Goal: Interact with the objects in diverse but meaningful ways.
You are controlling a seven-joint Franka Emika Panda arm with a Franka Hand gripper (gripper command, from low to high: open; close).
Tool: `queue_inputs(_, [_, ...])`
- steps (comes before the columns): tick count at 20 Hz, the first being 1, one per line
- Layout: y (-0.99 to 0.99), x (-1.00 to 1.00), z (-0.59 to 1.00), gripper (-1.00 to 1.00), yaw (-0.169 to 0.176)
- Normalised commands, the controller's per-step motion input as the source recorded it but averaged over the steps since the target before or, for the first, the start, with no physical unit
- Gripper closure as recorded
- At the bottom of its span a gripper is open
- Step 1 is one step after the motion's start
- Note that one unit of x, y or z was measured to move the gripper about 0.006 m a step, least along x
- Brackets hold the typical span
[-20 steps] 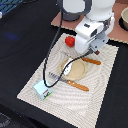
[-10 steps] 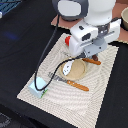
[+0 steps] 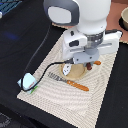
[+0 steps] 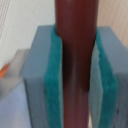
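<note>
Sausage point(image 4: 75, 60): dark brown, clamped between the two teal pads point(image 4: 52, 85) of the pincer point(image 4: 75, 87). Pincer is closed on it, both pads pressed against its sides. Long axis runs along the pads, lengthwise through the gap, so the sausage lies level, across the pincer rather than in line with it.

Exterior view: pincer point(image 3: 88, 62) hangs over the plate point(image 3: 75, 71); a dark stub, probably the sausage's near end, shows just below the fingers. Whether it touches the plate or is just above it cannot be told; the wrist hides the contact.

Around: plate sits on a striped mat point(image 3: 75, 95) on the dark tabletop point(image 3: 20, 35). Fork point(image 3: 67, 81) with orange handle lies just beside the plate, toward the camera. Milk carton point(image 3: 27, 82) near the mat's corner at the exterior view's left, well apart from the pincer. Tomato not visible.

Judgement: next move likely a placement. Sausage is held roughly level, so on release it would lie flat; the plate is directly below.
</note>
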Motion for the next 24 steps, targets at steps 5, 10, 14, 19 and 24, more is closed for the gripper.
queue_inputs(5, [0.02, 0.00, -0.28, 1.00, 0.067])
queue_inputs(10, [-0.01, -0.05, -0.25, 1.00, 0.067])
queue_inputs(14, [-0.14, -0.02, 0.56, -1.00, 0.009])
queue_inputs(19, [-0.12, -0.02, 0.97, -1.00, 0.000])
queue_inputs(24, [-0.05, 0.00, 0.79, -1.00, 0.008])
